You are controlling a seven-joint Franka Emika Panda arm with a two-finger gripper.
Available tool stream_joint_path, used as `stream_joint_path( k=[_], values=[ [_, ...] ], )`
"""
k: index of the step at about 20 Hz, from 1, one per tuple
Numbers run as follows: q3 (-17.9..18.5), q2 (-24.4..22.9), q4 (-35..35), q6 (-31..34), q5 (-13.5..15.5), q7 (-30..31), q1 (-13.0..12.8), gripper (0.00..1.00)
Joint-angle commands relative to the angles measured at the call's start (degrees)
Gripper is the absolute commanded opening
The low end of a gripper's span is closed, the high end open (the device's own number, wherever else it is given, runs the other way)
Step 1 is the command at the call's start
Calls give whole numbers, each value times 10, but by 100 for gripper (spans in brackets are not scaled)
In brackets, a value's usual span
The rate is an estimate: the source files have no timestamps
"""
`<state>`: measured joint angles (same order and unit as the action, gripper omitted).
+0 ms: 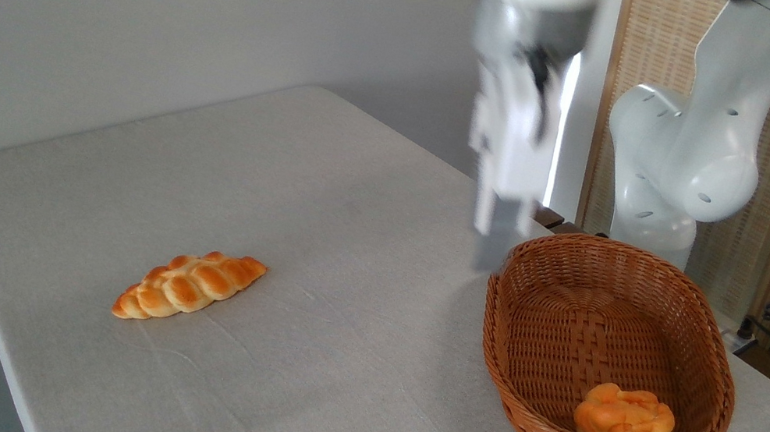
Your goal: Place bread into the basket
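1 fixed camera looks down obliquely across the table (318,236) corner, arm at the far right.

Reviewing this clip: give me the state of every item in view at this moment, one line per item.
bread: lying inside the basket at its near end, free of the gripper.
basket: upright on the table, holding only the bread.
braided loaf: lying flat on the table, far left of the basket, untouched.
gripper: raised above the table just left of the basket, holding nothing; motion-blurred, so jaw opening unclear.
table: covered with a light cloth.
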<state>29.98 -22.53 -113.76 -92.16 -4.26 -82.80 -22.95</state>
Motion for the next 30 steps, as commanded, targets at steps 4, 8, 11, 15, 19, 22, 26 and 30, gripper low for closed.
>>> stream_joint_path(
  k=[4,8,11,15,19,22,26,30],
  values=[
    [-212,117,126,6,92,233,140,100],
    [-282,161,181,6,86,367,148,100],
    [-295,187,209,5,82,439,149,100],
    [-311,193,209,7,66,441,150,100],
    [-312,192,209,9,61,438,164,100],
    [-311,192,210,12,60,440,165,100],
    [-304,191,212,13,59,441,169,100],
    [-304,191,218,14,59,440,178,100]
  ],
)
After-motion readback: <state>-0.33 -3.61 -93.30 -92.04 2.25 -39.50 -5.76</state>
